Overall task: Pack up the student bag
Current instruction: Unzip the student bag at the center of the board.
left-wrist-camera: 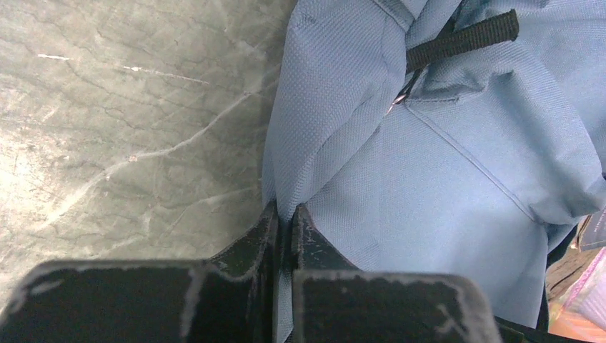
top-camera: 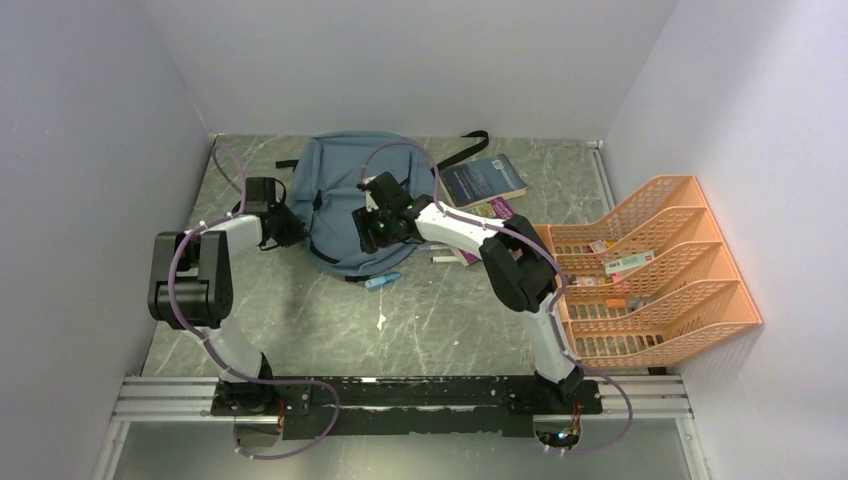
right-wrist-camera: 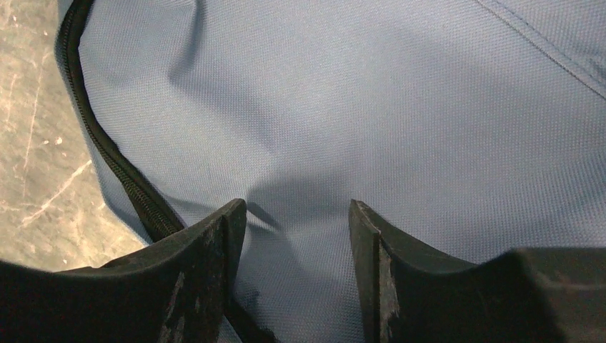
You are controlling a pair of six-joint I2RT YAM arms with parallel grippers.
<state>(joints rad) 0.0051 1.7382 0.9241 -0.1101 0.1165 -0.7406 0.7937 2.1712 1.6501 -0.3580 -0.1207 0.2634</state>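
From above, the student bag lies flat at the far middle of the table. The left gripper is at the bag's left edge, and the right gripper is over its near part. Two books lie just right of the bag, and an orange rack stands at the far right. A small blue object lies just beside the bag's near edge.

In the left wrist view, the left gripper is clenched on a fold of the bag at its edge, with the table bare to the left. A black strap crosses the fabric.

In the right wrist view, the right gripper has its jaws apart, tips against the bag, grasping nothing. The black zipper runs along the left.
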